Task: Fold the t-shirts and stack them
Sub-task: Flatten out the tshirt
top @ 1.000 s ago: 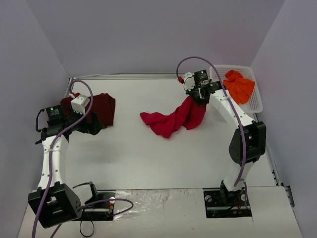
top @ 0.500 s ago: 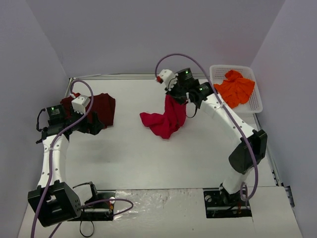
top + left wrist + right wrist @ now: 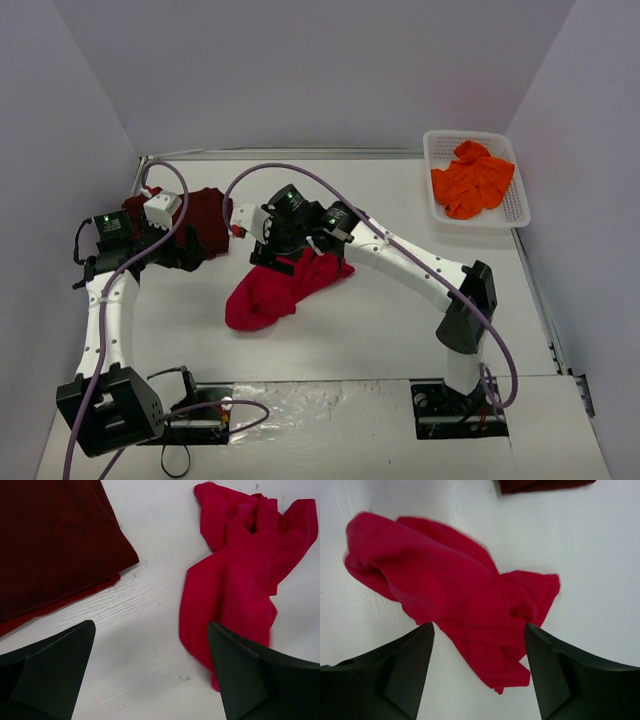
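The desk (image 3: 400,330) carries two arms, three t-shirts and one basket. The right arm (image 3: 400,262) reaches across, its jaws spread wide and empty above the one red t-shirt (image 3: 268,298). That shirt lies crumpled just right of the one maroon t-shirt (image 3: 212,215), likely for spreading room. The left arm (image 3: 105,300) hovers beside the maroon shirt, jaws fully apart, gripping nothing. The maroon shirt looks folded, probably the stack's base. Well right of it, the white basket (image 3: 517,205) holds the one orange t-shirt (image 3: 472,182).
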Robot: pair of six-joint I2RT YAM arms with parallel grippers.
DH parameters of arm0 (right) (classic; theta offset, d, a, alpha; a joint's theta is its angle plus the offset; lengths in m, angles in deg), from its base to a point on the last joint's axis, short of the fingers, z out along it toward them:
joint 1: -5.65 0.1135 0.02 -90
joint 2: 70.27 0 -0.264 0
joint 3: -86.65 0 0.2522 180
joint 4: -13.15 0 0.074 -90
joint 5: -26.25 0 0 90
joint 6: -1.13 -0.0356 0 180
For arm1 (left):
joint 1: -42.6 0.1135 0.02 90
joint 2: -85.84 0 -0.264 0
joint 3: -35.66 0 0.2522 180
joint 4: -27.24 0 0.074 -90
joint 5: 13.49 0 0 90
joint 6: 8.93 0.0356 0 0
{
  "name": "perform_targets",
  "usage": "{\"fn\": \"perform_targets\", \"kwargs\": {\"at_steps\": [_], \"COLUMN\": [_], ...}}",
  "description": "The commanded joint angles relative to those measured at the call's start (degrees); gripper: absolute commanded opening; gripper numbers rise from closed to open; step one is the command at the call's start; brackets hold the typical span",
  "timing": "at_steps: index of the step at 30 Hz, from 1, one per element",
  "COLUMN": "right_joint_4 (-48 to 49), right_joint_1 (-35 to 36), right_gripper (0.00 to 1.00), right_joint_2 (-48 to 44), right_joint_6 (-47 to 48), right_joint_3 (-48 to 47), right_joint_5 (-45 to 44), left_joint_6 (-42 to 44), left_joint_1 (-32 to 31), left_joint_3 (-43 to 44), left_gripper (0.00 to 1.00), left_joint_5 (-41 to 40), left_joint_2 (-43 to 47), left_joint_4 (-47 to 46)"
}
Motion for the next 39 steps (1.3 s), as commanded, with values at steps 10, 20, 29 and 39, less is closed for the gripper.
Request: {"fn": "perform_targets", "kwargs": {"at_steps": [10, 20, 29, 39], "right_joint_4": [-0.41, 0.38, -0.49, -0.41], "right_joint_1": [-15.70, -23.89, -23.71, -23.28], "right_gripper": [0.85, 0.58, 0.51, 0.50], "right_joint_2": [-1.85, 7.02, 14.14, 19.15], "right_joint_6": [-0.13, -1.11, -1.72, -0.41], "right_joint_3": [10.75, 5.31, 1.00, 0.56], "right_joint_5": [0.45, 3.17, 7.48, 7.84], "left_joint_6": [0.24, 0.33, 0.68, 1.03], "left_joint_1": [0.12, 0.12, 0.12, 0.12], "left_joint_3": [0.87, 0.61, 0.52, 0.34], "left_gripper": [0.94, 0.94, 0.94, 0.94], "left_joint_5": [1.85, 1.94, 1.67, 1.58], "left_joint_2": [-0.08, 0.35, 0.01, -0.61], "left_joint_4": [-0.97, -0.97, -0.97, -0.97]}}
